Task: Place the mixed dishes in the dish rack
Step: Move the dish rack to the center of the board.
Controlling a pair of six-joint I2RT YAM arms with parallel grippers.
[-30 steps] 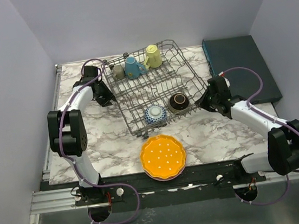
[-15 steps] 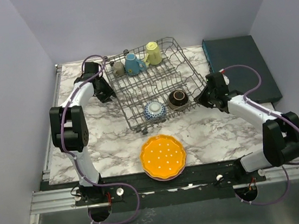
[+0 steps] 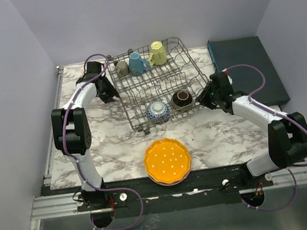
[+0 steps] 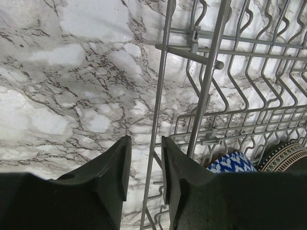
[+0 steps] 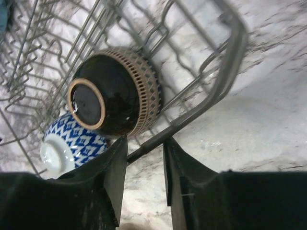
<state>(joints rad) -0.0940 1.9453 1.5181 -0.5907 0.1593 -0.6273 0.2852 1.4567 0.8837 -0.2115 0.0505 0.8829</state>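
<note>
Marble table (image 3: pixel 217 135): both fingers straddle dish rack (image 3: pixel 155 81) rim wires (wrist views only); overhead adds orange plate (image 3: pixel 167 161).

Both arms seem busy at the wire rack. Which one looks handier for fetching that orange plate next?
Probably the right. Both grippers, left and right, straddle rim wires of the dish rack. The orange plate lies near the front edge, and the right gripper sits at the rack's nearer corner while the left straddles the left side.
</note>
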